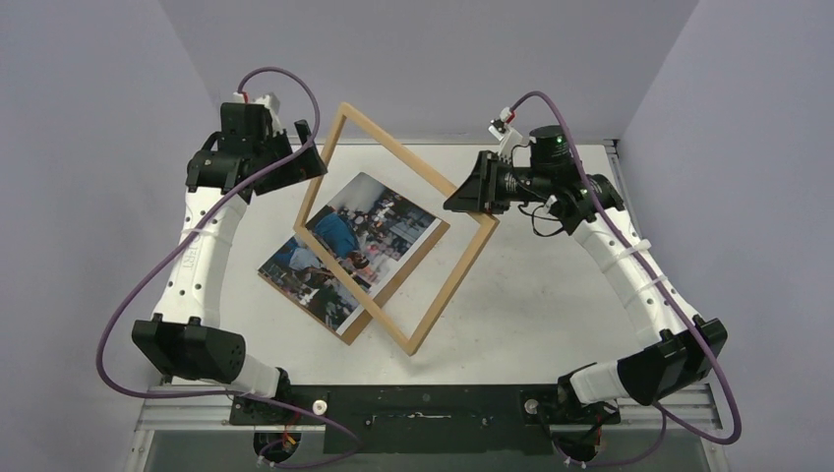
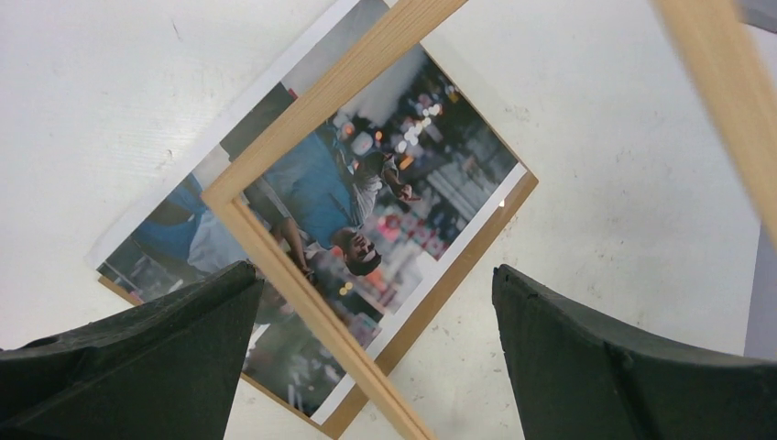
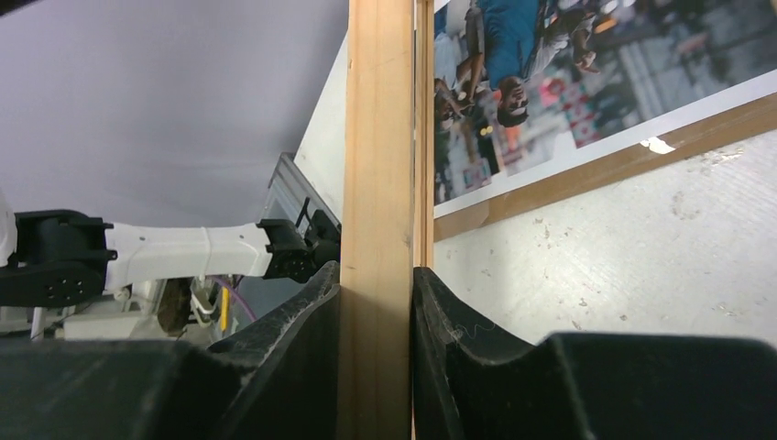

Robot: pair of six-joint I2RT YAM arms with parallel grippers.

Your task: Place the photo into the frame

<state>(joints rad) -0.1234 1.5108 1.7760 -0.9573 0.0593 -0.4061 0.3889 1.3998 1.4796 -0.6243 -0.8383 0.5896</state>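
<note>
the left gripper hangs at the far left of the table, fingers spread wide with nothing between them. it is just beside the raised far-left bar of the frame; whether it touches that bar i cannot tell. from it the photo lies at about 4 o'clock in the top view, flat on a brown board on the table, its long axis running from 7 to 1 o'clock. the frame hangs tilted over it, far corner high, near corner low at 6 o'clock. most of the print shows through the opening, but its near-left end lies outside the bars. the right gripper is clamped on the frame's bar near the 3 o'clock corner, with the photo at about 8 o'clock from it. the coming move, i judge, turns on squaring frame to print. the longer bars seem to run 10 to 4 o'clock, across the photo's long axis, though the tilt makes that hard to read. the right arm carries the frame, and the left is nearer its free side.
</note>
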